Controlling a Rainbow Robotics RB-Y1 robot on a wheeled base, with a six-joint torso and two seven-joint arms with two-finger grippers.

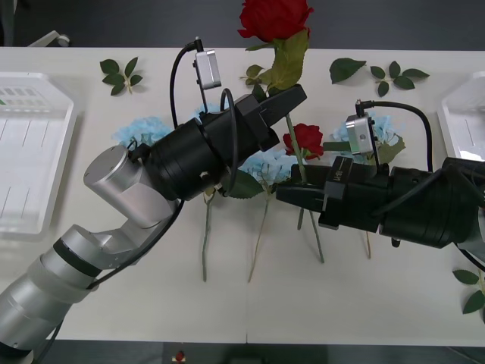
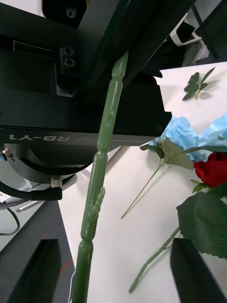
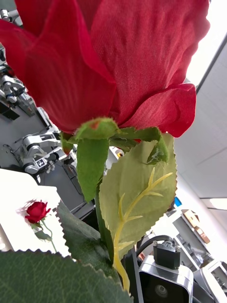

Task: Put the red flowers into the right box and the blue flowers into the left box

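Bench centre crowded: pale-blue fluffy hydrangeas (image 1: 267, 163) and small red rose with thin stem (image 1: 305, 139) lying between both black arms. Left gripper (image 1: 292, 97) and right gripper (image 1: 288, 196) close together. Near bench strip (image 1: 250, 311) open.

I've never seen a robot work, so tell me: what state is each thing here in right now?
Raised red rose: held off the table
Left end effector: shut on its stem
Right end effector: open, fingers either side of that stem
Second red rose: lying on the table
Blue flowers: lying on the table
Left box: no flowers inside
Right box: no flowers in the visible part
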